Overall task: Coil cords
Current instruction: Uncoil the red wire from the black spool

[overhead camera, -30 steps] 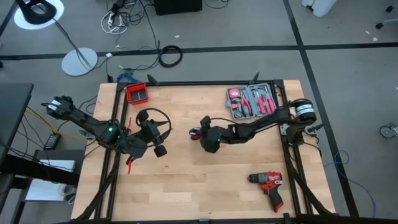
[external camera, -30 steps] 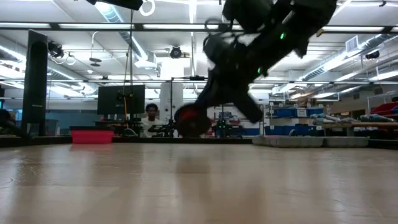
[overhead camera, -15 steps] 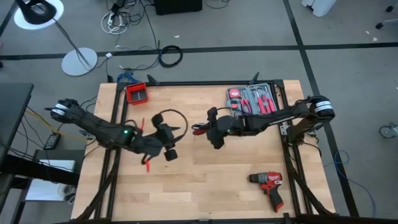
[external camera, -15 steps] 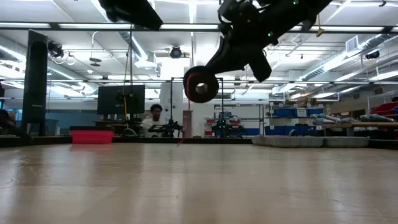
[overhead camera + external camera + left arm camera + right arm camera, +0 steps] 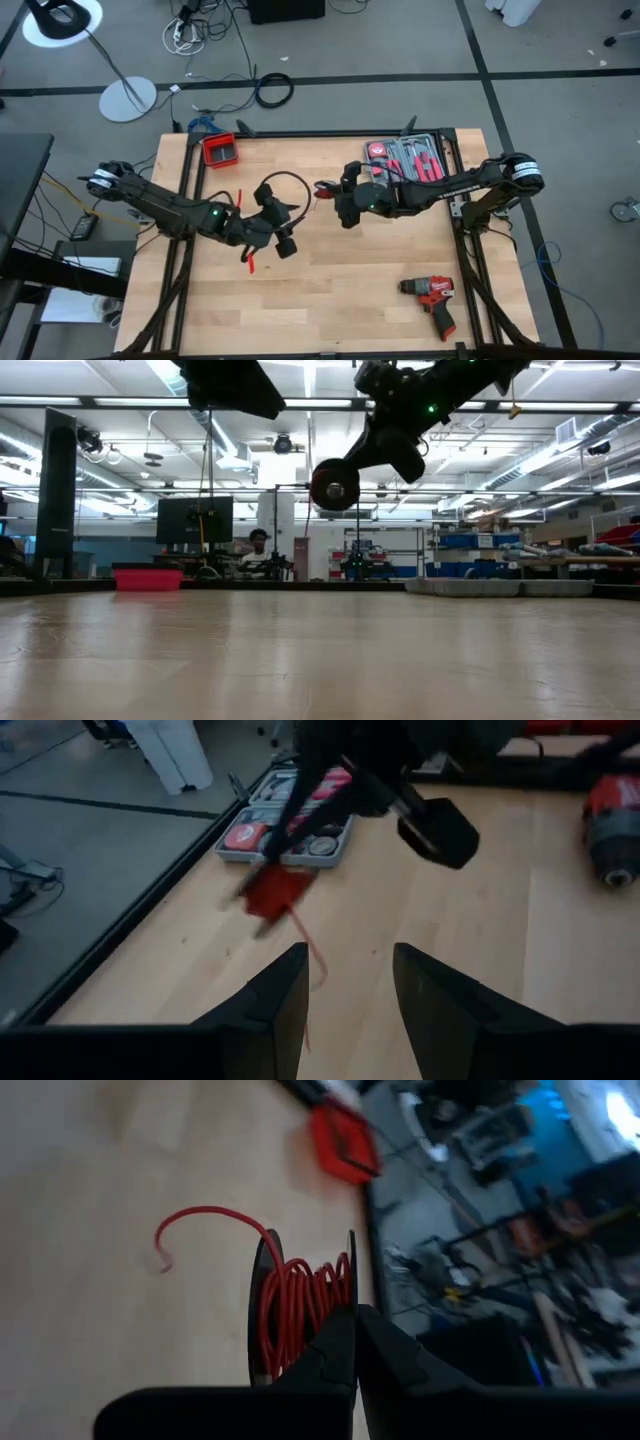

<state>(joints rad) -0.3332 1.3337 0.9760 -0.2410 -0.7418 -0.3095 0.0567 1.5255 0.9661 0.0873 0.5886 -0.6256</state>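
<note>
the right hand [image 5: 322,192] is clamped tight on a small spool of red wire [image 5: 300,1315], held up off the bench [image 5: 330,290] near its middle; a loose red end curls off the spool. the left hand [image 5: 283,238] hangs just across from it with its fingers [image 5: 268,1005] spread apart, gripping nothing, and a black wire loop [image 5: 282,190] with red clips [image 5: 250,262] sits around that arm's wrist. a red drill [image 5: 432,297] lies well apart near the bench's front, a tool case [image 5: 405,163] at the back.
</note>
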